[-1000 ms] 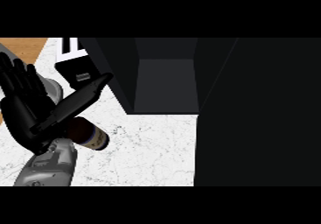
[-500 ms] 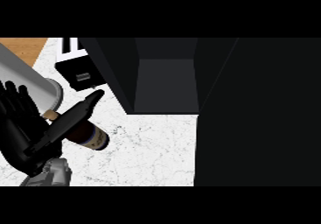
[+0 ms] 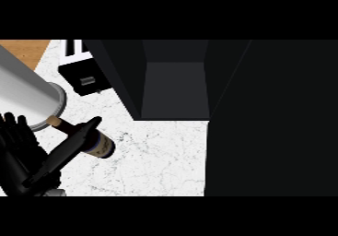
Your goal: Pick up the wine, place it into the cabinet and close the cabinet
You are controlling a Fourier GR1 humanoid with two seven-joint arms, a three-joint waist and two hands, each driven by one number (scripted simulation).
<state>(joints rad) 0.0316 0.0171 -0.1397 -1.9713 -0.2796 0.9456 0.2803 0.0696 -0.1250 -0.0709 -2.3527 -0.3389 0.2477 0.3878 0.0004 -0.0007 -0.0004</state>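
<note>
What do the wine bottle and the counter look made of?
Wine bottle: likely dark glass, judging by its near-black body, with a tan cork-like tip and a label band. Counter: looks like white marble or similar stone, from its fine grey veining.

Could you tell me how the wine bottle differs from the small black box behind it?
The wine bottle is round, with a tan neck and a pale label; the black box is square-cornered. The left hand overlaps the bottle; the box stands apart from it. Both are dark and left of the cabinet.
</note>
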